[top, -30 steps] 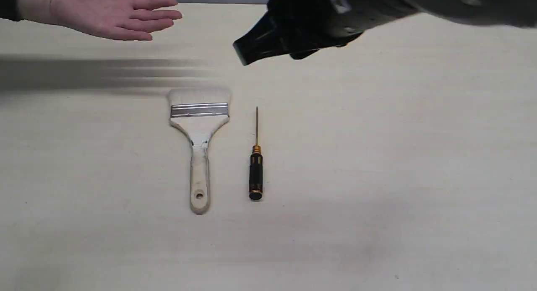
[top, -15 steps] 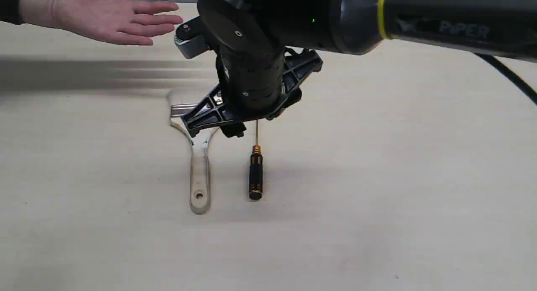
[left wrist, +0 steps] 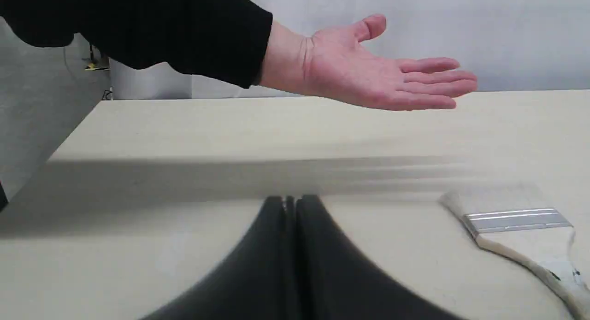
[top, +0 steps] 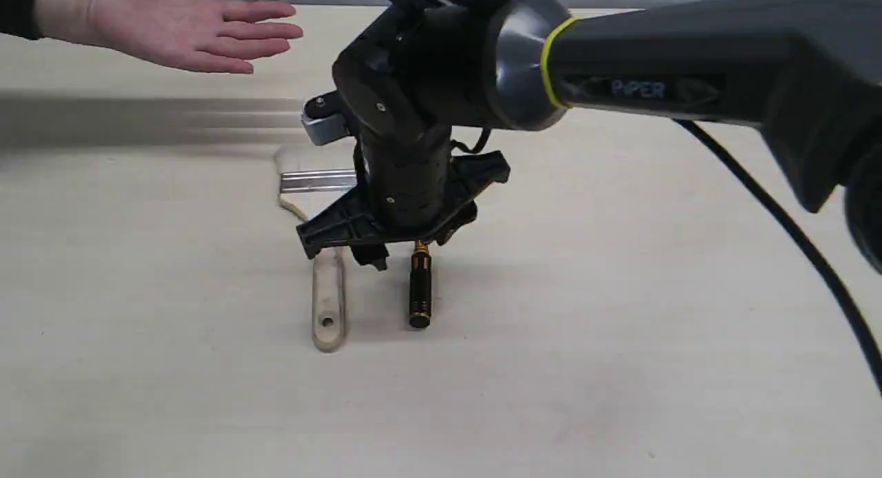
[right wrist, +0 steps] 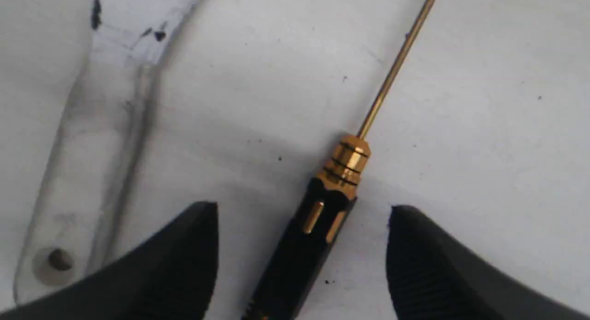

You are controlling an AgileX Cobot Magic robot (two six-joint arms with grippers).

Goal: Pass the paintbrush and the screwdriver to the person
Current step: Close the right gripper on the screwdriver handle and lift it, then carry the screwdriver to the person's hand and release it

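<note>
The screwdriver (top: 419,292) lies on the table, and its black handle and gold collar (right wrist: 343,161) show between the spread fingers of my right gripper (top: 406,252). That gripper hangs open, low over the handle's upper end, touching nothing I can make out. Just left of it lies the paintbrush (top: 328,306), its silver band (left wrist: 516,220) partly hidden by the arm in the exterior view. The person's open hand (top: 172,27) hovers palm up at the far left. My left gripper (left wrist: 290,201) is shut and empty, short of the brush and out of the exterior view.
The pale wooden table (top: 620,326) carries only the two tools. My right arm (top: 654,85) and its black cable (top: 792,237) stretch in from the right above the table. A grey wall (left wrist: 461,25) rises behind the far edge.
My right arm has swung in from the far right and come down over the screwdriver, its open fingers now on either side of the handle. The hand and both tools have stayed put.
</note>
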